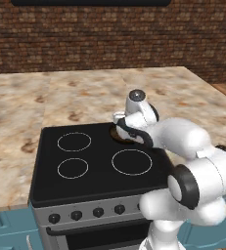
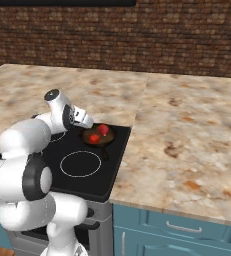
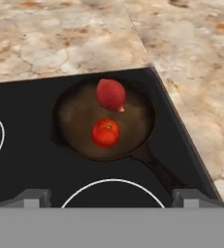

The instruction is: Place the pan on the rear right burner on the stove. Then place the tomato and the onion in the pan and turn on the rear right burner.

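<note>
The pan (image 3: 74, 121) sits at the rear right corner of the black stove (image 3: 31, 155), its short handle pointing toward the front right. It covers the rear right burner ring. Inside it lie the orange-red tomato (image 3: 105, 132) and, just behind it, the maroon onion (image 3: 110, 94). My gripper (image 3: 112, 197) hangs open above the cooktop, in front of the pan, with nothing between its fingers. From the right base view the pan (image 2: 88, 134) holds the tomato (image 2: 94, 138) and the onion (image 2: 103, 130), and the gripper (image 2: 88, 122) hovers just left of it.
A row of black knobs (image 1: 76, 215) lines the stove's grey steel front. The largest ring (image 1: 131, 162) lies in front of the pan, with two mid-sized rings (image 1: 74, 141) to the left. Marble counter (image 2: 187, 140) surrounds the stove, with a brick wall behind.
</note>
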Tool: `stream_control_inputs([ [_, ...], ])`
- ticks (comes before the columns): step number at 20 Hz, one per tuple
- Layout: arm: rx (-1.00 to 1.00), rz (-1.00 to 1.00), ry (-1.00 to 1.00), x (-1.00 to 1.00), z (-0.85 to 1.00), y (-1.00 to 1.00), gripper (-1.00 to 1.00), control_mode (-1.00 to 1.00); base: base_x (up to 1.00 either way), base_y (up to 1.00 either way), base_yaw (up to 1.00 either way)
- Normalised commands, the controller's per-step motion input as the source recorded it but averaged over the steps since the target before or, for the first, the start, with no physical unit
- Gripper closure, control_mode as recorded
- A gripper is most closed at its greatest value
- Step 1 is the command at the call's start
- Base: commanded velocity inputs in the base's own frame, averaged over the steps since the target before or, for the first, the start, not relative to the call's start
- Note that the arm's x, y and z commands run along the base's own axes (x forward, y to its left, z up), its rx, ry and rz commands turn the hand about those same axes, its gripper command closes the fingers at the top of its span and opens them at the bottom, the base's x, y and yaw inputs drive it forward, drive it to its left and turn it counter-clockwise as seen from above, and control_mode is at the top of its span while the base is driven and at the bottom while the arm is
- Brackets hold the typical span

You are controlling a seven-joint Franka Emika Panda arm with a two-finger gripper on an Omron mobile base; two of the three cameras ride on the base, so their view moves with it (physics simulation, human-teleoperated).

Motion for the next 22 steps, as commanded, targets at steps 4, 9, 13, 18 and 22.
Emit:
stream_control_inputs([
  [4, 0.00, -0.12, -0.08, -0.94, 0.76, 0.17, -1.00, -1.00, 0.00, 0.00, 0.00],
  [9, 0.00, -0.12, -0.07, -0.77, 0.77, 0.18, -1.00, -1.00, 0.00, 0.00, 0.00],
  [13, 0.00, -0.11, -0.05, -0.76, 0.55, 0.17, -1.00, -1.00, 0.00, 0.00, 0.00],
  [18, 0.00, -0.09, -0.04, -0.77, 0.25, 0.21, -1.00, -1.00, 0.00, 0.00, 0.00],
  [22, 0.00, -0.05, -0.05, -0.77, 0.02, 0.31, -1.00, -1.00, 0.00, 0.00, 0.00],
])
